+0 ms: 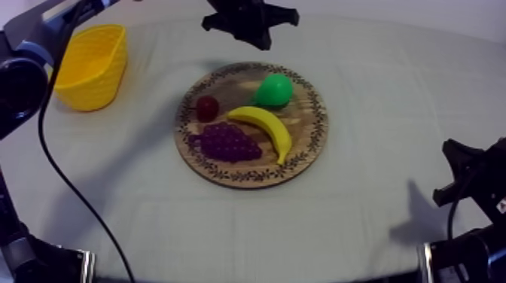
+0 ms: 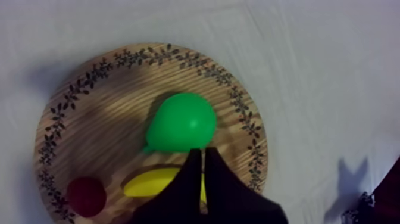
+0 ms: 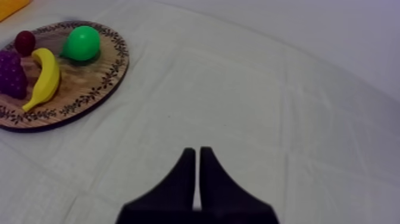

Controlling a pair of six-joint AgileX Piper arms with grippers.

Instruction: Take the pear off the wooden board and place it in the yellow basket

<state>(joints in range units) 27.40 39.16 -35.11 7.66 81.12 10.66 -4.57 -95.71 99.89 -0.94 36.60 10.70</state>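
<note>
While pear (image 1: 272,90) lies on wooden board (image 1: 316,128), across board from grapes (image 1: 226,143), left gripper (image 2: 201,154) hangs over board, fingers pressed together, pear just ahead of tips. Pear's narrow end points toward board centre, bulb toward rim. Right gripper (image 3: 197,152), fingers likewise together, sits well off board; left nearer. Yellow basket (image 1: 94,68), off board, looks empty; board also carries banana (image 1: 267,128), small red fruit (image 1: 207,108).

cloth-covered table (image 1: 376,196) | wooden board (image 1: 305,120) mid-table | yellow basket (image 1: 94,71) far left, apart from board
</note>
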